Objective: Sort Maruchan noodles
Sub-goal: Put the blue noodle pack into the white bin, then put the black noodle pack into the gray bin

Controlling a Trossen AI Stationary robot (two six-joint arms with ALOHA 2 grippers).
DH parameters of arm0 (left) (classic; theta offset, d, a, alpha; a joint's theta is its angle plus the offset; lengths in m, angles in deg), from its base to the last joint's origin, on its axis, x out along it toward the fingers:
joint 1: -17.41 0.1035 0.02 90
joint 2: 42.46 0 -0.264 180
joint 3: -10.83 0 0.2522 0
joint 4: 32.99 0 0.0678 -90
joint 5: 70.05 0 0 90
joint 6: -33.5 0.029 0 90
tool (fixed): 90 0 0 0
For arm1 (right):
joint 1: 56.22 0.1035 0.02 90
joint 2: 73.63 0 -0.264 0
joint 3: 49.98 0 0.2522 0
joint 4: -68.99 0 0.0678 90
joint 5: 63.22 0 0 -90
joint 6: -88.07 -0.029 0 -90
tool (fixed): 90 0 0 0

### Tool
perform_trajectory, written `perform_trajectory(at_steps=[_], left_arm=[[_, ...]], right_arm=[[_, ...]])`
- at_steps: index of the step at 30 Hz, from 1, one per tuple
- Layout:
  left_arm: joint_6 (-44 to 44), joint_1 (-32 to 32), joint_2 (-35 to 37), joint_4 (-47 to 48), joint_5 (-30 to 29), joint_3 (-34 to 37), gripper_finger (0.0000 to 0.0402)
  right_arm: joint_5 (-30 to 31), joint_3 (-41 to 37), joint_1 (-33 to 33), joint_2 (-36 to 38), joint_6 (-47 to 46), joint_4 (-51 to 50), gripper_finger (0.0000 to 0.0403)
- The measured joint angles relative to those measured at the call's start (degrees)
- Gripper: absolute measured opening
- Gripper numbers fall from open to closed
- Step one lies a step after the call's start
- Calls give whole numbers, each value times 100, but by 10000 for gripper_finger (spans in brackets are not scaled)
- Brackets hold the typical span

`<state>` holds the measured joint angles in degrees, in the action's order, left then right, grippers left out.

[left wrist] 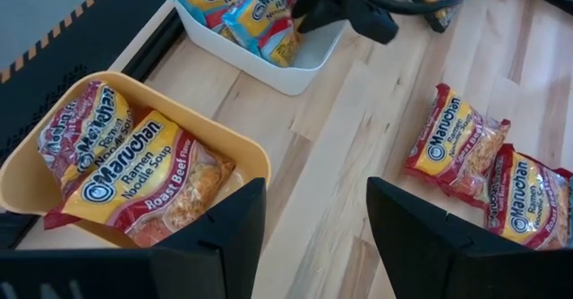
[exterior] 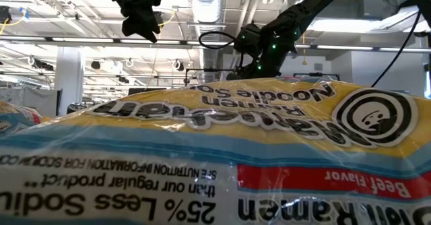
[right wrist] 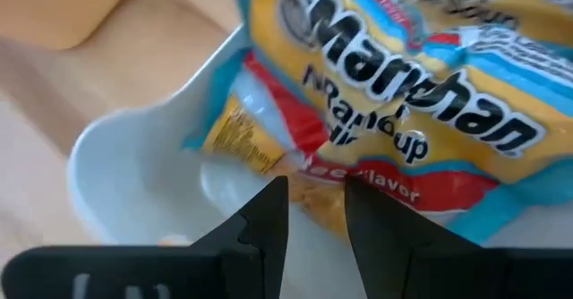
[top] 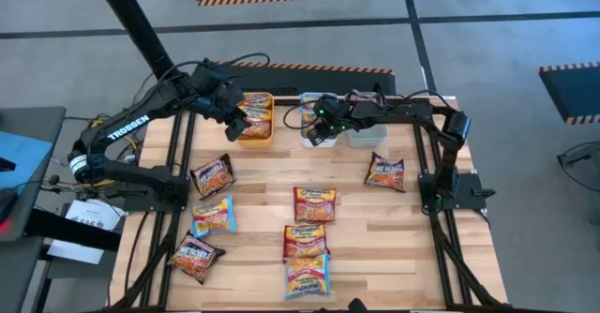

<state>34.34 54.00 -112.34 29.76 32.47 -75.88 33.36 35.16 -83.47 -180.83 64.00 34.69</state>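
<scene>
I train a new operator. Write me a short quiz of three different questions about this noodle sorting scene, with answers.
1. True or false: the orange bin holds maroon-red packets.
2. Over which bin is the right gripper? A) orange B) white C) grey
3. Fill in: the left gripper's fingers stand ____, with nothing between them.

Key:
1. True
2. B, the white bin, where a light blue packet lies
3. open

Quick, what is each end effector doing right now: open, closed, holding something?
Left end effector: open, empty, above the orange bin.
Right end effector: open, over the white bin.
</scene>
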Motion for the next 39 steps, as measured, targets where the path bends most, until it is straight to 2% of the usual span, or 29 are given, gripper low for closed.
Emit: perform_trajectory(at_steps=[5,16,22,32,39], left_arm=[[0,1,-1,0,-17,0,181],[-31,1,-1,0,-15,0,181],[-39,1,-1,2,-15,0,181],[-55,3,-1,4,24,0,181],[-61,3,-1,7,20,0,181]], right_arm=[[365,0,-98,0,-93,189,136],[267,0,-85,16,-96,413,136],[-90,-2,-28,148,-18,170,136],[-1065,6,2,1091,391,-535,136],[-1132,6,200,2013,610,-1482,136]])
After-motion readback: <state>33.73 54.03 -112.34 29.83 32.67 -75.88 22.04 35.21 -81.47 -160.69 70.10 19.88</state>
